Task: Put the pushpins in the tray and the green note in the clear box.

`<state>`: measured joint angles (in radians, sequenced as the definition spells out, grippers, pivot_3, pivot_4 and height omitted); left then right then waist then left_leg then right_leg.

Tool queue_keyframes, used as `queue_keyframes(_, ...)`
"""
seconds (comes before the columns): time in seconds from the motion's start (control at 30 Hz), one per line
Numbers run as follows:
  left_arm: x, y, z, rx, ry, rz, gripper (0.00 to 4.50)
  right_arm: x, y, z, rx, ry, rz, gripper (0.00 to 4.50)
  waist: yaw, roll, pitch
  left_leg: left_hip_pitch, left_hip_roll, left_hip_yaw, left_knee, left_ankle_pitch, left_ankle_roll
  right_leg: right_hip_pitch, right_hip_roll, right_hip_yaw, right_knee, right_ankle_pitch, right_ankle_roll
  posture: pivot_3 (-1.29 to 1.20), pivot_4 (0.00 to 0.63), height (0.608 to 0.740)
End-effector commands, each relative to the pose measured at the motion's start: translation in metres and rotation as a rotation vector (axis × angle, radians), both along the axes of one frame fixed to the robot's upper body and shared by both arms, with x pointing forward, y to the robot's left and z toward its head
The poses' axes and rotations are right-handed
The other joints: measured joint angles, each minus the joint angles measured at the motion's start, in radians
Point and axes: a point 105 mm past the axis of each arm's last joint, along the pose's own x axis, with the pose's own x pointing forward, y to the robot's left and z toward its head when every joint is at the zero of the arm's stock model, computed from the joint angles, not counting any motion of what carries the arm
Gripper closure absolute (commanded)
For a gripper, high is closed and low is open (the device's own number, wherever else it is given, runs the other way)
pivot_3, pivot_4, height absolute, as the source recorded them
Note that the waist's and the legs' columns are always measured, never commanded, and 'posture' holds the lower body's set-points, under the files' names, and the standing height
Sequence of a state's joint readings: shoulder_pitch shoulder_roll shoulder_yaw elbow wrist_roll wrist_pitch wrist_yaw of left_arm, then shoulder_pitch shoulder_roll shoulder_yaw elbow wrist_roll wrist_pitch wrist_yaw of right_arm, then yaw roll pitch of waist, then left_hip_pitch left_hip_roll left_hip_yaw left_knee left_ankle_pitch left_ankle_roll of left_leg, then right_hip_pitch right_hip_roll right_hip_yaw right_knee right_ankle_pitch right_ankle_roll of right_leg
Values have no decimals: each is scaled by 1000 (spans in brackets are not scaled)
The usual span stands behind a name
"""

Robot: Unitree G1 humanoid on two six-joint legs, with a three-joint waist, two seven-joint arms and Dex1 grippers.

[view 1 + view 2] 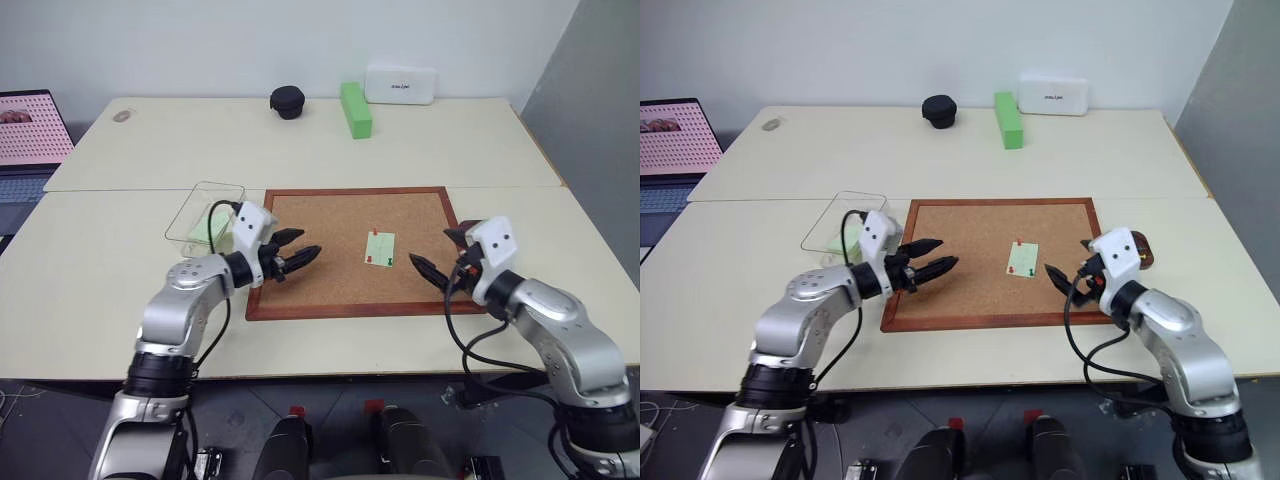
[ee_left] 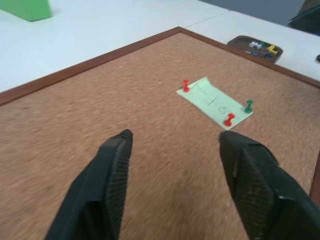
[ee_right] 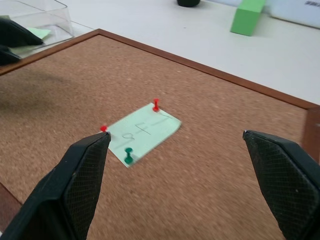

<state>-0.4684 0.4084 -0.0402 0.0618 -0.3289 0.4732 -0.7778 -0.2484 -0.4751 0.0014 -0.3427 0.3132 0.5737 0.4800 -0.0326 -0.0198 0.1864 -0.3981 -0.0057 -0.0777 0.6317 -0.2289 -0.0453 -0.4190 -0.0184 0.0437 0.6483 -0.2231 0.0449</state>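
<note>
1. The left tool (image 1: 298,256) hovers over the left part of the wood-framed cork board (image 1: 330,290) with its two black fingers (image 2: 107,175) parted by a moderate gap, holding and touching nothing.
2. The right tool (image 1: 437,258) hangs over the board's right edge, fingers spread wide and empty.
3. The small pale-green paper note (image 1: 380,248) lies flat on the cork between the two tools, pinned by two red-headed pushpins (image 2: 186,85) and one green-headed pin (image 2: 248,105).
4. The transparent rectangular plastic box (image 1: 205,212) stands on the cream counter (image 1: 120,300) just beside the board's left edge, partly hidden behind the left arm; something pale green lies inside.
5. The shallow dark reddish-brown tray (image 2: 255,47) sits just off the board's right side, holding a few small coloured pins too tiny to count; in the head views the right wrist covers most of it.
</note>
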Motion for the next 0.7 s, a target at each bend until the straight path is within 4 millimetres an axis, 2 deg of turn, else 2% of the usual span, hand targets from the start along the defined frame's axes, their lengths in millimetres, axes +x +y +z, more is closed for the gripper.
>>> queue_keyframes(0.03,7,-7,6,-2,-49,-11,2628,9,3,9,0,-50,0,0,0,0,0,0,0,0,0,0,0,0,0,0,0,0,0,0,150,740)
queue_keyframes(0.13,8,-21,-2,-12,-39,-42,3235,21,14,2,5,-41,5,0,-1,0,0,0,0,0,0,0,0,0,0,0,0,0,0,0,150,740)
queue_keyframes(0.23,9,-25,-3,-20,-42,-53,3719,30,23,-2,12,-37,14,0,0,0,0,0,0,0,0,0,0,0,0,0,0,0,-1,0,150,740)
queue_keyframes(0.33,9,-28,-5,-19,-38,-62,4387,41,29,-6,40,-11,-1,0,-2,0,0,0,0,0,0,0,0,0,0,0,1,1,-2,0,150,740)
queue_keyframes(0.57,5,-35,-16,0,-9,-83,4447,65,39,-5,73,9,-28,0,0,0,0,0,0,0,0,0,0,0,0,0,1,2,-4,0,150,740)
queue_keyframes(0.67,4,-37,-34,57,41,-74,4447,72,45,-5,47,7,-21,0,-1,0,0,0,0,0,0,0,0,0,0,0,1,3,-4,0,150,740)
queue_keyframes(0.7,1,-38,-46,95,76,-84,4447,75,48,-5,41,8,-19,0,-1,0,0,0,0,0,0,0,0,0,0,0,1,3,-4,0,150,740)
